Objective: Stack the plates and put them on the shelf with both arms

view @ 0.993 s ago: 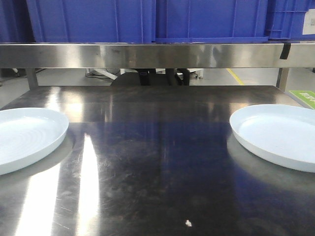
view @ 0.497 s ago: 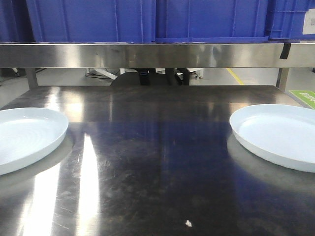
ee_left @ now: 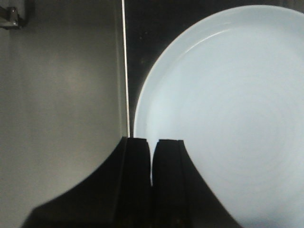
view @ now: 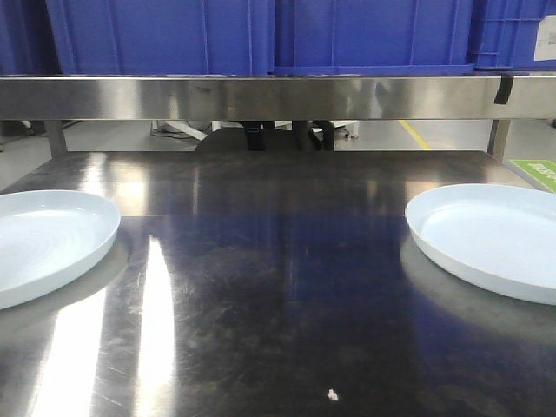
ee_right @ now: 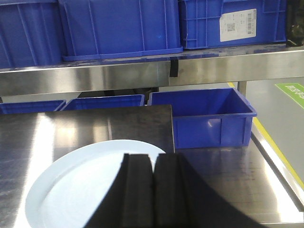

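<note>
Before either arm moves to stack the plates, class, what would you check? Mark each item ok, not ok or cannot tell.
1. Both plates in view: left plate and right plate lie apart on the table - ok.
2. Plates empty: ok.
3. Table between them: only a small speck near the front - ok.
4. Left gripper open for a grasp: not ok, shut.
5. Right gripper open: not ok, shut.
6. Room on the shelf: cannot tell; crates fill the tier in view.
</note>
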You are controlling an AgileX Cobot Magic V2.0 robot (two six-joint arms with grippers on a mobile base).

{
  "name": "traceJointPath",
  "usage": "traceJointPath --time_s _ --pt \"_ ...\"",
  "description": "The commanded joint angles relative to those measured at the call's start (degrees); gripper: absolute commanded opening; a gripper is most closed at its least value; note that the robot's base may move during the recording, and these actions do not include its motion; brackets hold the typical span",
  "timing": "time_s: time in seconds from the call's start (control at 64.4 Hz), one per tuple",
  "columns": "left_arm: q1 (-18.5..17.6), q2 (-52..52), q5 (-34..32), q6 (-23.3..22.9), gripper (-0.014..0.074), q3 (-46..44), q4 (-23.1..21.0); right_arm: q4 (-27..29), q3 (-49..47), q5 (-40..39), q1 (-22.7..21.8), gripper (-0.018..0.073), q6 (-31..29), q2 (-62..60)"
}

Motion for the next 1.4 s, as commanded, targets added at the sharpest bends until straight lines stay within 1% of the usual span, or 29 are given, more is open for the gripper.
traceJointPath --time_s 0.0,0.14,0.202,0.248,0.372,0.466,0.621,0.993,1.381 --pt "0.21 0.75 2.53 -0.65 0.0088 -4.38 -0.35 -0.51 0.09 -5.06 -0.04 0.0049 -0.08 -1.1" --pt "0.25 4.67 6.57 -1.55 0.0094 -8.2 -0.2 -0.51 0.09 -5.06 -0.04 0.0049 -0.08 -1.1" --pt "0.38 6.13 8.02 -2.06 0.0126 -9.65 0.4 -0.51 0.09 -5.06 -0.04 0.0049 -0.08 -1.1" --pt "0.61 6.96 8.24 -2.06 0.0175 -10.18 0.4 -0.51 0.09 -5.06 -0.04 0.0049 -0.08 -1.1" --pt "1.11 7.26 8.37 -2.21 0.036 -10.42 0.4 -0.51 0.09 -5.06 -0.04 0.0049 -0.08 -1.1" --pt "1.35 7.51 8.87 -2.2 0.0438 -10.42 0.4 -0.51 0.09 -5.06 -0.04 0.0049 -0.08 -1.1" --pt "1.35 9.27 9.1 -2.2 0.0428 -10.42 0.4 -0.51 0.09 -5.06 -0.04 0.0049 -0.08 -1.1" --pt "1.47 11.04 9.09 -2.2 0.0348 -9.8 0.27 -0.51 0.09 -5.06 -0.04 0.0049 -0.08 -1.1" --pt "1.37 11.15 7.64 -2.2 0.0347 -7.73 0.27 -0.51 0.09 -5.06 -0.04 0.0049 -0.08 -1.1"
